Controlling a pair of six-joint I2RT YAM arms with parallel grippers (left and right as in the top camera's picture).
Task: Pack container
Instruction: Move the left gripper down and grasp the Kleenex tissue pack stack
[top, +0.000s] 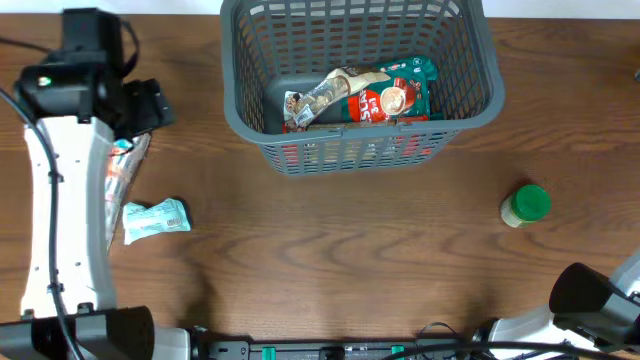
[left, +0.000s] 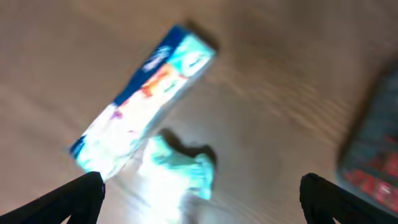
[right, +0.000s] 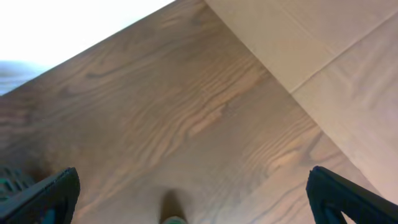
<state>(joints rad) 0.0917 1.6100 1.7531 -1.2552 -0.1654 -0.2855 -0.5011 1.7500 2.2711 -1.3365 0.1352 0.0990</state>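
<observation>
At the left edge of the table (top: 330, 250), the left gripper (left: 200, 193) was held above two loose items with its fingers spread wide and nothing between them. A long packet (left: 143, 102), blue and white, was seen just ahead of the fingertips. Its long axis was set on a slant across the line between the two fingers, neither square to it nor along it. A small crumpled packet (left: 180, 171), mint green, lay just beside the near end of the long one, closer to the middle of the open jaws. The wrist picture was blurred, so contact between the two could not be judged.

The container (top: 340, 152) stood at the far middle of the table, to the right of the left arm and well apart from both packets. Several printed pouches (top: 375, 95) were already lying on its floor.

Further right, a green-lidded jar (top: 526, 205) stood alone on the wood. The right gripper (right: 199, 196) was parked near the front right corner, opened fully and empty. The left arm was judged the nearer to both packets, the right arm the nearer to the jar.
</observation>
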